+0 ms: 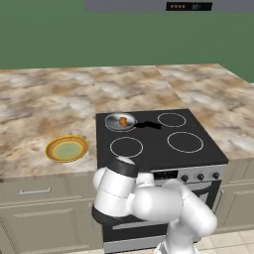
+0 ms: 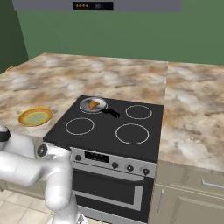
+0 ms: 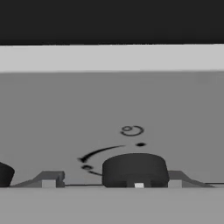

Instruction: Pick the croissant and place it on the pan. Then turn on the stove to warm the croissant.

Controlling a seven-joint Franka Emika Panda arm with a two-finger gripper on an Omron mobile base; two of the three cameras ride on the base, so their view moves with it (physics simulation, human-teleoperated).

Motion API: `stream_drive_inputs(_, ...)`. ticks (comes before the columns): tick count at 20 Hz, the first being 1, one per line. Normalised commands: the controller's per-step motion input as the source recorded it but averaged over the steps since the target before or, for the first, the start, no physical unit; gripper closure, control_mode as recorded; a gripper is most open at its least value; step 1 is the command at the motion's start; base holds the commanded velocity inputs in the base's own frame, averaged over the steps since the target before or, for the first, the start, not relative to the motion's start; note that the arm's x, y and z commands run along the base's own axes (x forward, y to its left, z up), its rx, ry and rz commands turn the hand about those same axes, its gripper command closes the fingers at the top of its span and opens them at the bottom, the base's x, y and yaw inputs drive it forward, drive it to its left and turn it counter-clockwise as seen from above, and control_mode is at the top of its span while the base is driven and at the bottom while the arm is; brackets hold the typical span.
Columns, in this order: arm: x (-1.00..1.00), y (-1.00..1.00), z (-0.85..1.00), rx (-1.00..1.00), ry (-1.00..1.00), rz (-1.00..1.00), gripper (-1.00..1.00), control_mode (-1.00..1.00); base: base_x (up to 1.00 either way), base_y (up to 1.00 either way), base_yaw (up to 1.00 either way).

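The orange-brown croissant [image 1: 122, 121] [image 2: 93, 105] lies in the small silver pan [image 1: 130, 118] [image 2: 85, 104], which stands on the rear left burner of the black stove [image 1: 158, 144] [image 2: 109, 131]. In the hand view my gripper [image 3: 113, 180] faces the stove's silver front panel [image 3: 109, 109] at close range. A dark round knob [image 3: 134, 169] sits between its fingertips [image 3: 52, 179], close to the right tip and with a gap to the left one. The jaws stand apart and hold nothing. My arm is folded low in front of the stove.
A yellow-rimmed green plate [image 1: 67, 149] [image 2: 35, 117] lies on the marble counter [image 1: 44, 104] left of the stove. Further knobs [image 1: 200, 176] [image 2: 130, 167] line the panel, one [image 3: 4, 174] at the hand view's left edge. An oven door is below, a hood above.
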Motion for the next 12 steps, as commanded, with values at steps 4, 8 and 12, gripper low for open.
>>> stream_drive_inputs(4,0.18,-0.72,-0.04,0.00,-0.14,0.05,1.00,-1.00,0.00,0.00,0.00)
stream_drive_inputs(8,0.17,-0.69,0.00,0.00,-0.14,0.08,1.00,-1.00,0.00,0.00,0.00)
stream_drive_inputs(12,0.03,-0.78,0.00,-0.03,-0.19,0.16,1.00,-1.00,0.00,0.00,0.00)
